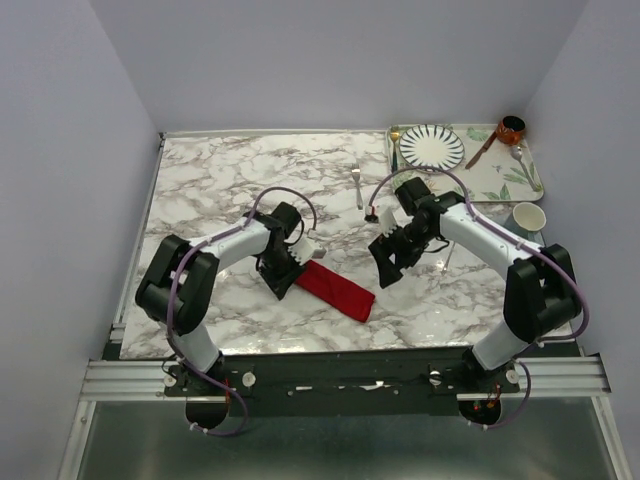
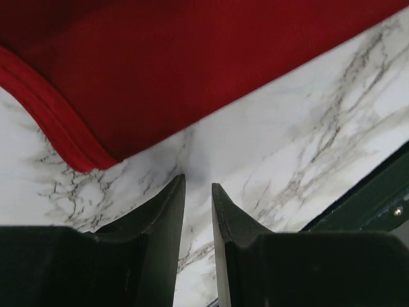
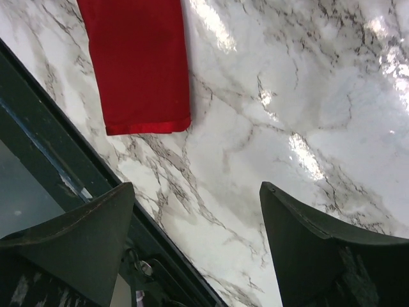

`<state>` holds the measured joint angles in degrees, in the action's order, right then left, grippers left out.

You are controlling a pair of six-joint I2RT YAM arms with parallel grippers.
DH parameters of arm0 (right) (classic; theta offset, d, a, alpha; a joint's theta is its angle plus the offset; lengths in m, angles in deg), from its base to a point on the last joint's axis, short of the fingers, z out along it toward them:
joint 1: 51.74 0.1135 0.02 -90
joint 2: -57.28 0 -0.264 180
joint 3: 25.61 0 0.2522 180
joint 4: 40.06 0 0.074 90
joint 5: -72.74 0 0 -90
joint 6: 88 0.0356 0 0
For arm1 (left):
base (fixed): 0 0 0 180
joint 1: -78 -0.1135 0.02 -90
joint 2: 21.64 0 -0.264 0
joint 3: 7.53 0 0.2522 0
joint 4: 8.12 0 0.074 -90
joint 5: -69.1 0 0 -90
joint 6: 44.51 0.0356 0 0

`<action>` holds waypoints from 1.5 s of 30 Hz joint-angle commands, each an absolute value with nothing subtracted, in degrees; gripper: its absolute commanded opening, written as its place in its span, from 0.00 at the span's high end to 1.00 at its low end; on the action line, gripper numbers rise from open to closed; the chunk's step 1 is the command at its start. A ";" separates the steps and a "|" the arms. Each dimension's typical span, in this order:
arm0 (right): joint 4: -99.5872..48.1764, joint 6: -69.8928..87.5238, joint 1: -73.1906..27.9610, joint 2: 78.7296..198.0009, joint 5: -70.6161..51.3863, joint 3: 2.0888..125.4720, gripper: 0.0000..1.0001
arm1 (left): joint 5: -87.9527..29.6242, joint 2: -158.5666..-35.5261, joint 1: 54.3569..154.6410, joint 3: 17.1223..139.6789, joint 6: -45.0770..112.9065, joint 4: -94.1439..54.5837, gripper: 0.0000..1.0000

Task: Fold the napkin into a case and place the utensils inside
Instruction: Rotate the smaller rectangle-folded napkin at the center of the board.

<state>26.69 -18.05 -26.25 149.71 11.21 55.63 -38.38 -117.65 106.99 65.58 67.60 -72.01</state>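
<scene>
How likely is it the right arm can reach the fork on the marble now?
Probably yes. The fork lies alone on bare marble just beyond the right gripper, which is open and empty. The folded napkin lies on the near side, out of the way.

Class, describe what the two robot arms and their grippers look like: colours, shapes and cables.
Both the left arm and right arm have white links between bulky black joints, with a purple cable looping along each. The left gripper and right gripper are black, with wedge-shaped fingers tapering to points.
</scene>
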 commanded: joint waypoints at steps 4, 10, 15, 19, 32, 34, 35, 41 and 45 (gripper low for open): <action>29.25 -21.91 -26.25 144.04 9.37 49.68 0.13 | -31.19 -128.94 108.15 75.64 56.22 -59.34 0.64; 27.94 -22.35 -26.25 143.77 11.39 47.91 0.12 | -33.29 -138.44 108.15 89.28 54.63 -55.38 0.62; 26.43 -21.03 -25.82 147.01 14.29 49.23 0.09 | -39.86 -137.49 105.87 91.75 52.44 -53.71 0.59; 24.33 -19.80 -23.80 149.56 15.52 49.49 0.09 | -47.35 -133.62 103.23 87.98 51.90 -54.31 0.59; 16.50 -15.23 -12.20 161.69 19.04 52.74 0.12 | -49.46 -118.59 93.30 76.02 52.61 -57.48 0.59; 16.15 -14.17 -10.61 163.18 20.53 54.14 0.12 | -49.73 -118.23 91.10 76.10 52.87 -58.00 0.59; 16.15 -13.74 -10.35 163.54 20.97 55.72 0.12 | -49.73 -118.06 90.57 76.10 52.88 -58.09 0.59; 21.50 -12.94 -13.14 156.11 17.11 56.62 0.12 | -50.08 -116.48 89.86 76.81 52.79 -57.40 0.59; 24.85 -11.63 -27.34 144.32 12.82 54.85 0.12 | -49.03 -112.45 89.78 76.11 50.60 -53.97 0.59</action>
<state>20.16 -13.57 -13.72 158.14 17.92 55.43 -47.80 -118.19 89.53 76.80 52.67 -57.13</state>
